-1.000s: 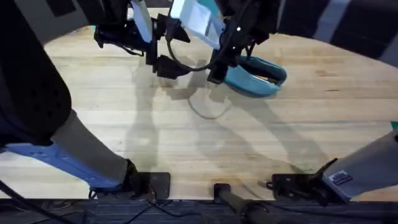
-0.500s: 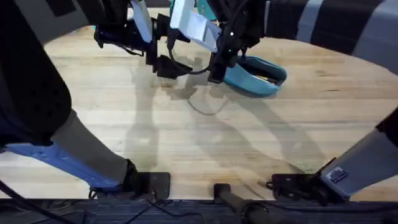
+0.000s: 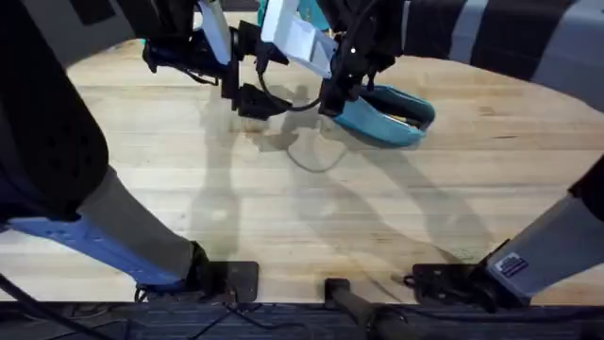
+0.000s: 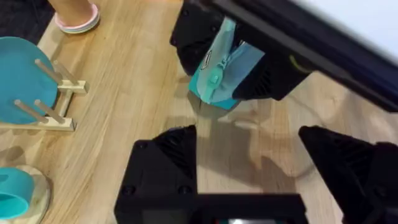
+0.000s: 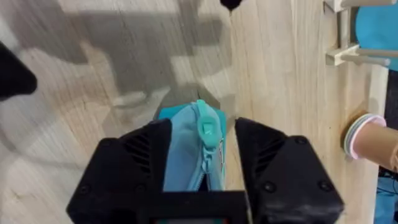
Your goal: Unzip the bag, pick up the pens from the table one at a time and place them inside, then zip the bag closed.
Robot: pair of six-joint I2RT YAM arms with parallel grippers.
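Bag [image 5: 189,146] end is between closing right claw [image 5: 198,155] fingers; left claw [image 4: 249,162] is spread wide, just beside it.

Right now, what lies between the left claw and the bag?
Bare table: in the left wrist view, nothing sits between the open left claw and the bag.

- The bag [image 3: 382,118] is teal-blue fabric, with a lighter turquoise zipper pull [image 5: 205,127].
- The table [image 3: 311,217] is pale wood with plank grain and grey shadows.
- The left tool [image 4: 255,168] and the right tool [image 5: 202,162] are black.
- The rack [image 4: 59,102] is light wood and holds a turquoise plate [image 4: 22,78].
- The cup [image 5: 372,140] is pink-rimmed.
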